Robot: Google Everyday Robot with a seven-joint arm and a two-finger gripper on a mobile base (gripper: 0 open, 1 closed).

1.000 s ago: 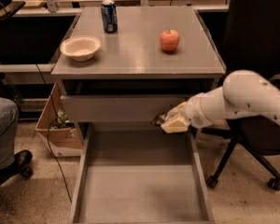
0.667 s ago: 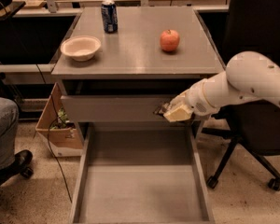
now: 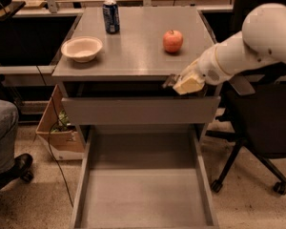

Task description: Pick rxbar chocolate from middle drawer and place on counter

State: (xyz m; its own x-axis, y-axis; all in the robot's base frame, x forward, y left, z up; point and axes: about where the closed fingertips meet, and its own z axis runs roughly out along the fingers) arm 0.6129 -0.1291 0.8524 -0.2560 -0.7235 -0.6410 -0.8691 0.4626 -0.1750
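Note:
The middle drawer [image 3: 143, 199] is pulled far out at the bottom of the view, and its flat grey floor is bare. My gripper [image 3: 177, 83] is above it, at the counter's [image 3: 133, 56] front edge on the right, just over the upper drawer's grey front panel [image 3: 140, 110]. A small dark piece at the fingertips looks like the rxbar chocolate [image 3: 169, 81], held in the shut gripper. Most of the bar is hidden by the pale fingers. My white arm reaches in from the right.
On the counter stand a blue can [image 3: 111, 16] at the back, a red apple [image 3: 173, 41] at the right and a white bowl [image 3: 82, 48] at the left. A black office chair [image 3: 262, 128] is on the right. A cardboard box [image 3: 57, 128] and a person's leg [image 3: 2, 137] are on the left.
My gripper has risen with the dark bar from in front of the upper drawer's panel to the level of the counter's front edge. The arm has lifted with it.

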